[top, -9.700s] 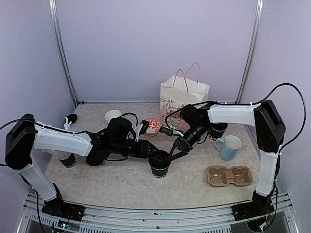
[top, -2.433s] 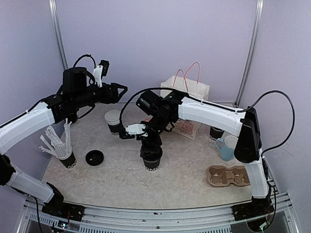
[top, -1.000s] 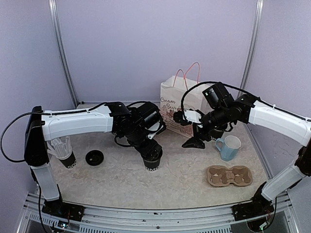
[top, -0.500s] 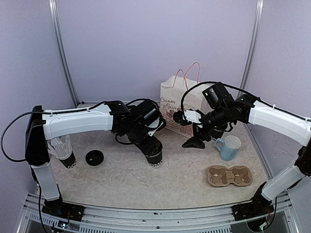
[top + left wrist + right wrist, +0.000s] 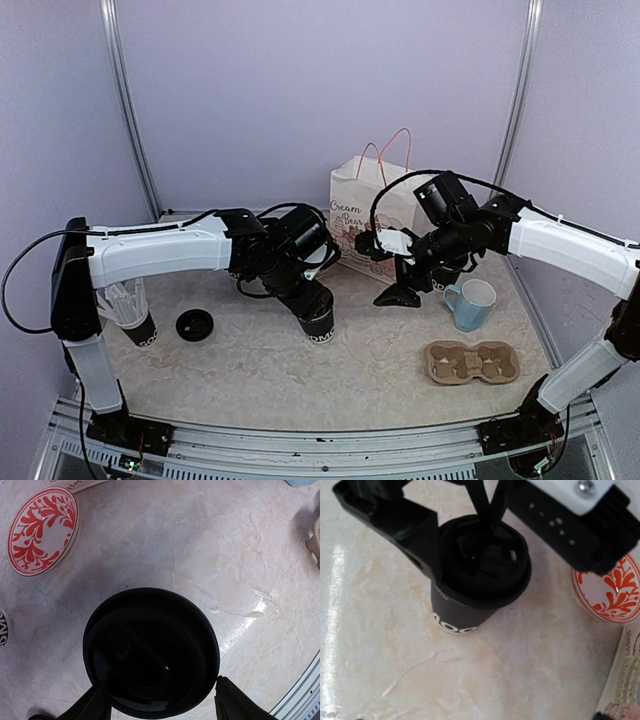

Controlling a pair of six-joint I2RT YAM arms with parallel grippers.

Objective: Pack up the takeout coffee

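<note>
Count, top view: one lidded black paper cup (image 5: 320, 323), another black paper cup partly hidden behind your right gripper, one loose black plastic lid (image 5: 194, 324), one black cup of white straws (image 5: 130, 318), one light-blue ceramic mug (image 5: 473, 303), one brown cardboard cup carrier (image 5: 472, 362), one white paper bag (image 5: 378, 205).

Your left gripper (image 5: 162, 706) is opening around the lidded cup at table centre; the cup looks slightly tilted. Your right gripper (image 5: 393, 296) hangs with fingers apart, holding nothing, just in front of the bag.

The carrier sits by the near right edge. Bare tabletop (image 5: 380, 370) lies between it and the cup.

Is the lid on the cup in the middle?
On. A black lid covers the whole top of the cup; none of its white inside shows.
</note>
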